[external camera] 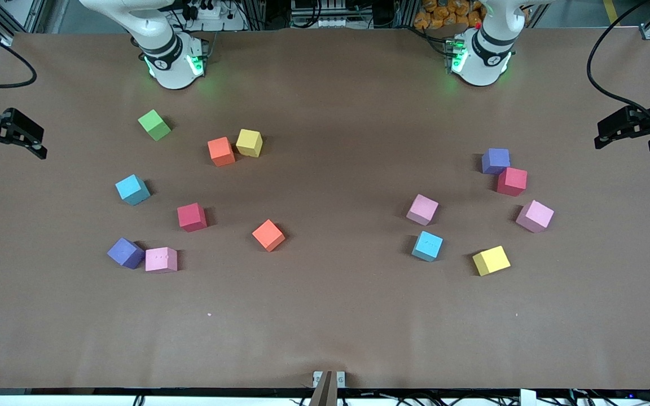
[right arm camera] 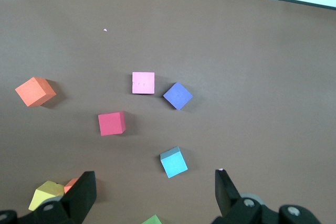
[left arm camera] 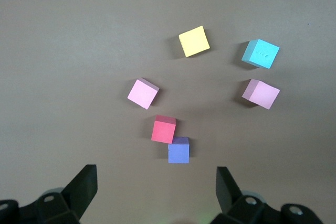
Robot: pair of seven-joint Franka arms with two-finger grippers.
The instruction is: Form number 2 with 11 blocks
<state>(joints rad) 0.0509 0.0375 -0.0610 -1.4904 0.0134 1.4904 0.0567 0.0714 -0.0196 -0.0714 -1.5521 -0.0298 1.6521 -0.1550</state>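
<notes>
blocks (external camera: pixel 269 235) scattered in two loose clusters, one toward each arm's end | number 2: no rows laid yet | left gripper (external camera: pixel 624 131) and right gripper (external camera: pixel 12 137) wide open, empty, parked at table ends | tip: grab an isolated cube first, square it up

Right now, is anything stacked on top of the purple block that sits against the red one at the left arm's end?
No. The purple block has a bare top; the red block only touches its side on the table. Its underside is hidden.

Brown table (external camera: pixel 325 338) cover; black cables (external camera: pixel 601 67) and metal framing at edges
</notes>
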